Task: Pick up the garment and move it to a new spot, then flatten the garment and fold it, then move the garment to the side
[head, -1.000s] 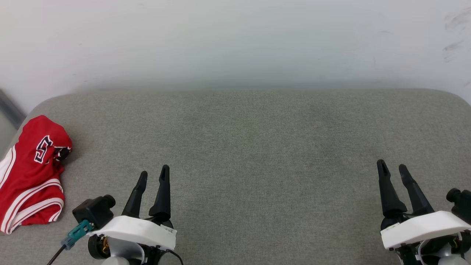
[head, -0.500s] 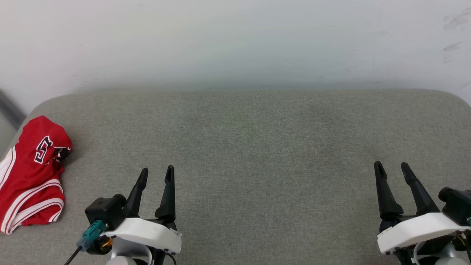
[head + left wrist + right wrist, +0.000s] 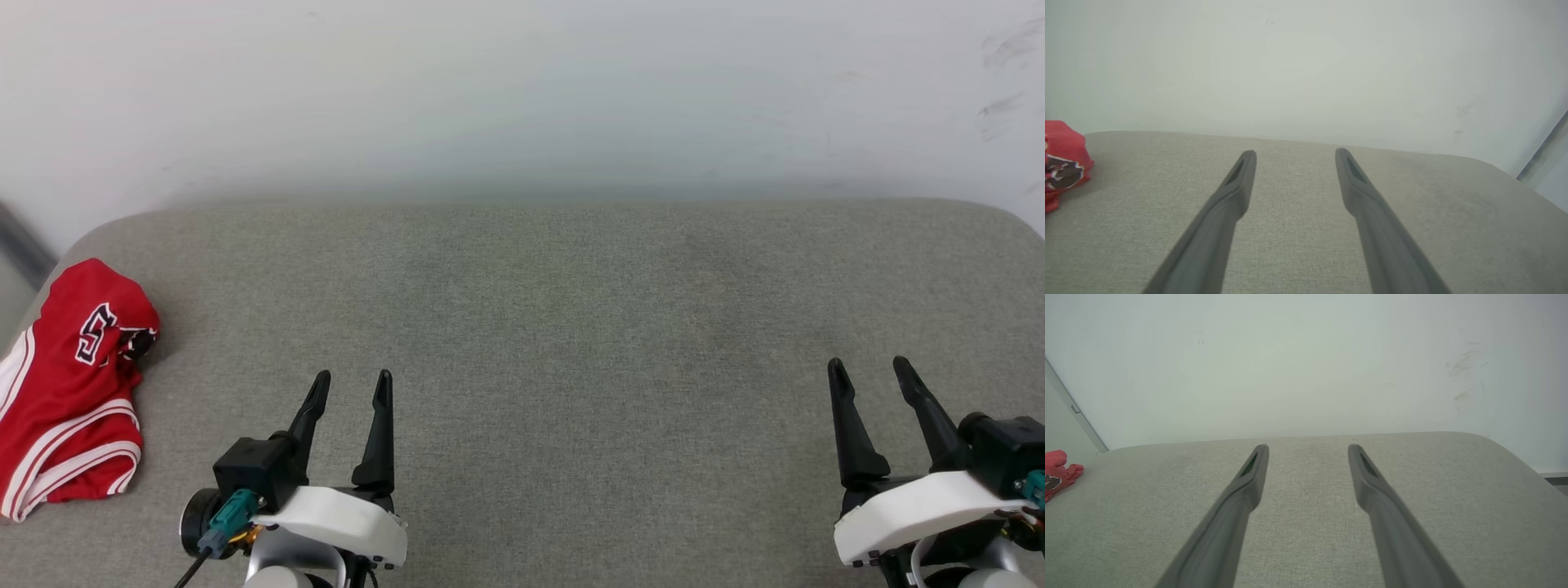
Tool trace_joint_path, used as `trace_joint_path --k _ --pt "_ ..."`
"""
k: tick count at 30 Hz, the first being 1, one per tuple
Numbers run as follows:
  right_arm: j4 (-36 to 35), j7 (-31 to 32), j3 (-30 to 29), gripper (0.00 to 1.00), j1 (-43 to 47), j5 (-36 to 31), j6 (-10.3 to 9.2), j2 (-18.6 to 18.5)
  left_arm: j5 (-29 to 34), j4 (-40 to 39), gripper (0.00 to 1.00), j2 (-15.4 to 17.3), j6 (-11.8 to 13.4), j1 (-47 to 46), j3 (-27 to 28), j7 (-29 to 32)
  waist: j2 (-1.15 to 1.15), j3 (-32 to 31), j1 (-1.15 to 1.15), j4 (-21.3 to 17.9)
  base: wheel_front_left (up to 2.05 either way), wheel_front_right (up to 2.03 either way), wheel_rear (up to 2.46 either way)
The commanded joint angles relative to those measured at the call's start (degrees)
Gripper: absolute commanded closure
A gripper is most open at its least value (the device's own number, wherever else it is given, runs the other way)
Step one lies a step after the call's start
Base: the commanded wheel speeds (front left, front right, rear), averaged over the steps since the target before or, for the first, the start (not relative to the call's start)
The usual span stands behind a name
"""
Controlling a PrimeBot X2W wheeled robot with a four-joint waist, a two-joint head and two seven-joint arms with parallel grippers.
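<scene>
The shirt [image 3: 69, 384] lies crumpled in a heap, red with white striped trim and a scrap of black lettering showing. It looks dropped there as a starting pile, nothing flattened or folded yet. The left gripper [image 3: 353, 376] hovers near the shirt, off to the shirt's right and a little closer to the robot. Its two fingers are spread wide and hold nothing, I'd say readied for the first grab, since it is the arm closer to the cloth. The right gripper [image 3: 867, 363] is well apart from the shirt, far off on the same side, also gaping wide and empty, probably waiting until there is fabric to share. Under the shirt runs a grey woven bench [image 3: 571, 310] with rounded corners, and the shirt sits hard against its end, leaving a long bare stretch beyond for laying it out. Behind the shirt rises a plain pale wall [image 3: 522, 90], with a few dark scuffs [image 3: 1002, 104] at the stretch farthest from the shirt.
</scene>
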Motion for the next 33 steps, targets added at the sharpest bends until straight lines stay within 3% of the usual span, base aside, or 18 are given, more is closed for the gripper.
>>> trace_joint_path --k 1,20,33 --pt "-0.69 -0.28 -0.02 0.00 0.28 -1.54 0.00 0.08 1.49 -0.09 0.00 0.23 0.34 -0.79 -0.10 -0.58 0.00 0.02 0.00 -0.02 0.00 0.00 0.00" --pt "-0.08 -0.67 -0.46 0.00 0.99 -6.28 -0.01 0.11 9.08 1.29 0.00 0.17 1.23 -0.75 -1.29 -2.62 0.00 -0.10 0.00 0.15 0.00 0.00 0.00" --pt "0.72 -1.02 -0.81 0.00 0.88 -7.37 -0.01 0.13 10.23 2.73 0.00 -0.13 1.08 -1.02 -1.68 -3.43 0.00 -0.22 0.00 0.22 0.00 0.00 0.00"
